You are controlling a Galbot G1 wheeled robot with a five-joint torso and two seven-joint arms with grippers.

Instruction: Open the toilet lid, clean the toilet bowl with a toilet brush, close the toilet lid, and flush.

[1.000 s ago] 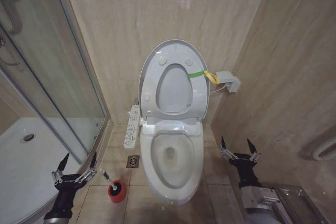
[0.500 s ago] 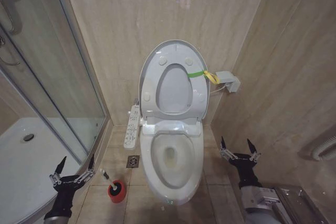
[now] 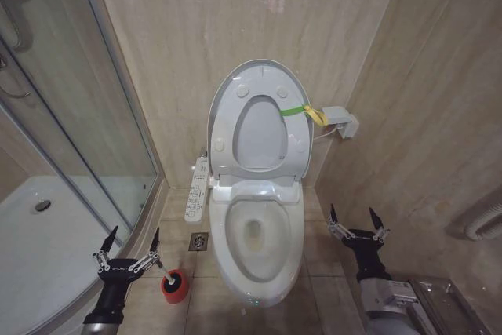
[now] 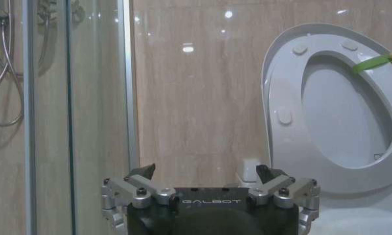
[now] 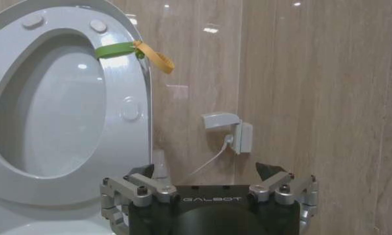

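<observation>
A: Where is the toilet brush (image 3: pixel 167 274) now?

B: It stands in its red cup (image 3: pixel 174 287) on the floor, at the left side of the toilet bowl (image 3: pixel 255 234), near the floor drain (image 3: pixel 198 242). The thin white handle leans up and away from the bowl, toward the shower glass (image 3: pixel 78 115).

A: Which arm is nearer to it?

B: The left gripper (image 3: pixel 132 241). It hovers well above the brush and to its left, with its fingers spread apart and nothing between them. The right gripper (image 3: pixel 357 220) is on the other side of the bowl, also spread open and empty, well apart from the brush.

A: And the toilet lid (image 3: pixel 256 119)?

B: It is already up, leaning against the wall. I think the next step is to take the brush. Because the handle is tilted, the left gripper should come down along this tilt, not straight.
</observation>
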